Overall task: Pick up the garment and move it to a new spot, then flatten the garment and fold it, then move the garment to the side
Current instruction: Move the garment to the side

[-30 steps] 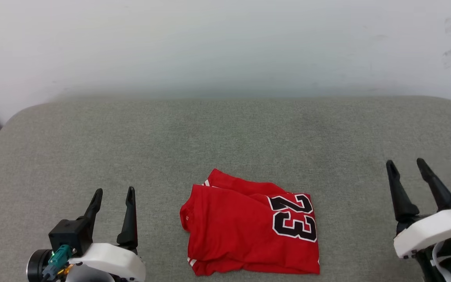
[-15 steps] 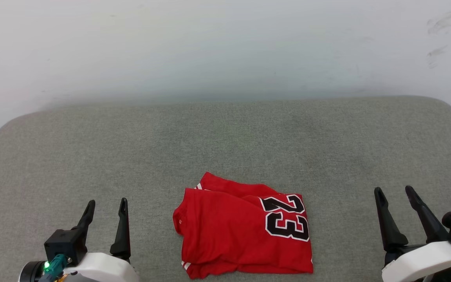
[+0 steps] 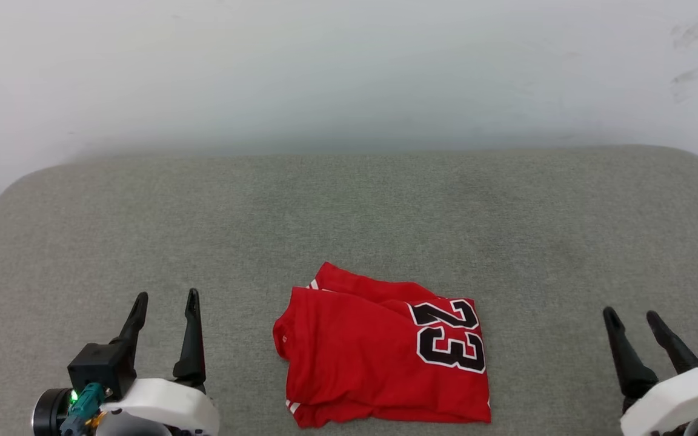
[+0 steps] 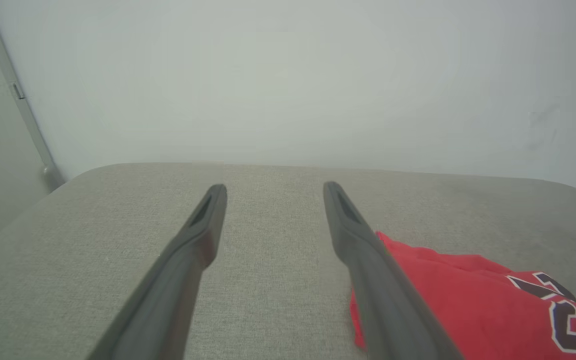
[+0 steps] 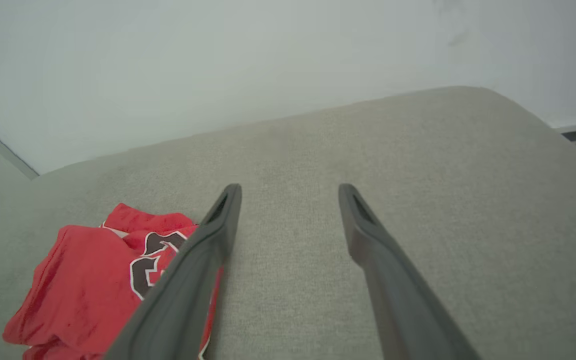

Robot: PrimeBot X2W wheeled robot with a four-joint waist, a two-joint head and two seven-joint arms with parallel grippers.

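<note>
Both grippers stand spread and empty. The garment (image 3: 361, 357) lies folded, numerals (image 3: 449, 336) up, near the grey cushion (image 3: 349, 212)'s front edge, with the left gripper (image 3: 166, 293) and right gripper (image 3: 630, 312) flanking it, well apart. The right one has drawn back, so folding looks done. The sleeves are tucked under, with only stripe trim (image 3: 314, 283) peeking out.

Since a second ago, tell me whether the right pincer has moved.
Yes. Against the shirt, the right pincer has drawn back, down the head view.
</note>
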